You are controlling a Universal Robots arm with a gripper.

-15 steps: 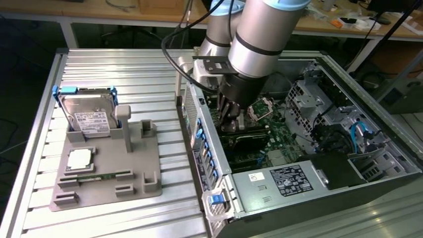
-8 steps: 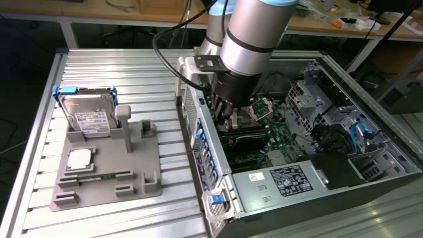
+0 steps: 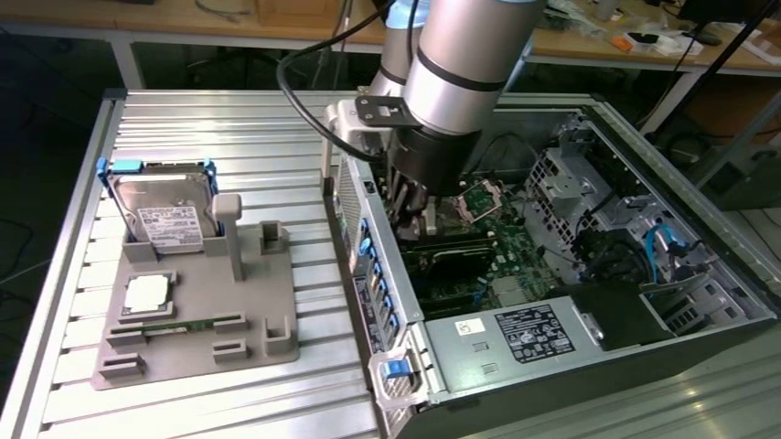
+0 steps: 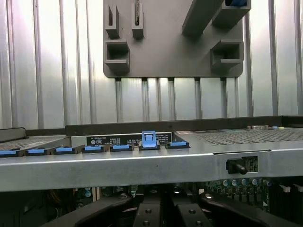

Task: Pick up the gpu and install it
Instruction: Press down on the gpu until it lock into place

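One gpu (image 3: 449, 245), directly beneath gripper (image 3: 412, 218), low in case (image 3: 683, 302); whether gripper is clamped cannot be told. Risk: card tilted off slot, jamming or bending under downward push.

One open computer case (image 3: 683, 274), one hard drive (image 3: 165, 215), one grey holder tray (image 3: 262, 315), one robot arm (image 3: 458, 64)

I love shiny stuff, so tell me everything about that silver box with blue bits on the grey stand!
It's a hard drive: a boxy silver metal case with a white printed label on its face and blue plastic rails along its edges. It stands upright, label facing the front, in the grey holder on the ribbed metal table, at the exterior view's left.
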